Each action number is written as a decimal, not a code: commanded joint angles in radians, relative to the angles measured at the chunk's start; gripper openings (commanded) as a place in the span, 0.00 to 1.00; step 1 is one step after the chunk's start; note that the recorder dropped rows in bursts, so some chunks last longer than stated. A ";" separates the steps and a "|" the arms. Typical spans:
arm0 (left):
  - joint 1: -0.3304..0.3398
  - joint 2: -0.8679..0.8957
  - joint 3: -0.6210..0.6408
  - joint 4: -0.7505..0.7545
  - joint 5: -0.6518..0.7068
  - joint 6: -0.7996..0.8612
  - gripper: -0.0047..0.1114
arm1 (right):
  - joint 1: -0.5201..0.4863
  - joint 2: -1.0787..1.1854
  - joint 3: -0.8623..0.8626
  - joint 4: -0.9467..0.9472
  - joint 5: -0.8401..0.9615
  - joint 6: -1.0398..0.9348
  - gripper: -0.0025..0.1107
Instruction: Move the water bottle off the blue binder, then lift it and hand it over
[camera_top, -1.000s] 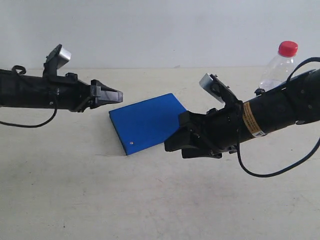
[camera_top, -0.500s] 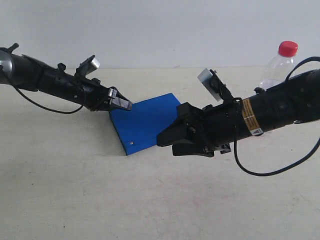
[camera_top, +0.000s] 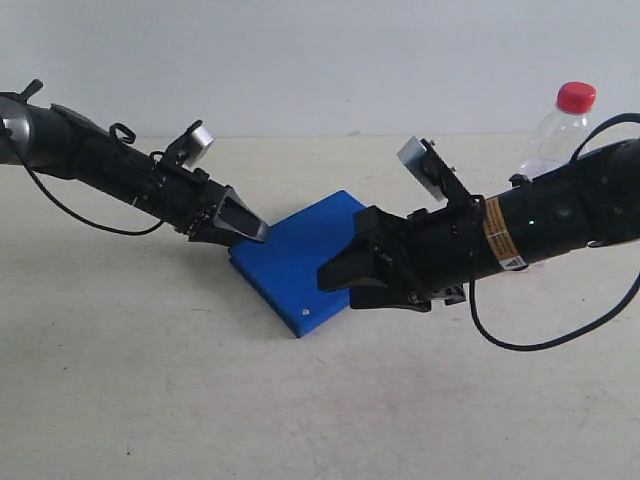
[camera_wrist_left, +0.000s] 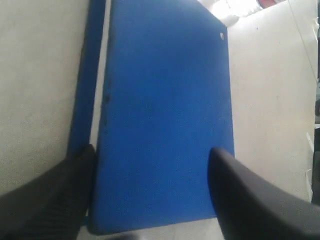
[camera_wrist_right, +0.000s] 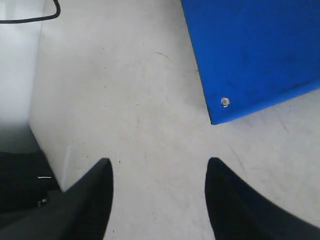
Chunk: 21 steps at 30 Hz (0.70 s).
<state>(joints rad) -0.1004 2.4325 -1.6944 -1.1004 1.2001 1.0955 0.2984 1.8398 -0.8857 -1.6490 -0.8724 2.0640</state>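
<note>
While looking across a pale, scuffed tabletop (camera_top: 150, 400) toward a plain whitish wall (camera_top: 300, 60), catching the left arm (camera_top: 90, 160) and the right arm (camera_top: 560, 215), both black, reaching in from the table's left and right edges. Finding the blue binder (camera_top: 295, 265) lying flat near the middle of the table, skewed, with one corner and its silver rivet (camera_top: 305, 313) pointing toward the front edge. Spotting the water bottle (camera_top: 553, 135) standing upright near the back right corner, red cap on top, well apart from the binder and partly hidden behind the right arm.

Angling the left gripper (camera_top: 248, 228) down at the binder's back left corner. Spreading its fingers (camera_wrist_left: 55, 195) wide in the left wrist view, one beside the cover's long edge, the other above the blue cover itself, with the cover filling the gap between them. Gripping nothing; leaving it impossible to tell whether either finger is pressing on the cover.

Hanging the right gripper (camera_top: 338, 280) well above the table just beside the binder's front right edge. Holding those jaws well apart as well, with only tabletop showing between the two dark fingers in the right wrist view and the riveted corner lying just beyond the tips. Clasping nothing and, as far as the views are showing, touching neither binder nor bottle.
</note>
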 joint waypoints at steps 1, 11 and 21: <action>-0.005 -0.013 -0.003 0.018 0.021 -0.064 0.55 | -0.009 -0.002 -0.006 -0.043 0.069 -0.012 0.46; -0.038 -0.013 -0.003 0.120 0.021 -0.144 0.42 | -0.009 -0.002 0.006 -0.095 0.260 0.034 0.46; -0.071 -0.013 -0.003 0.110 0.021 -0.194 0.08 | -0.009 0.011 0.016 -0.095 0.351 0.030 0.46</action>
<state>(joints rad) -0.1630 2.4325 -1.6944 -0.9845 1.2104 0.9338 0.2925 1.8507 -0.8741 -1.7411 -0.5429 2.1005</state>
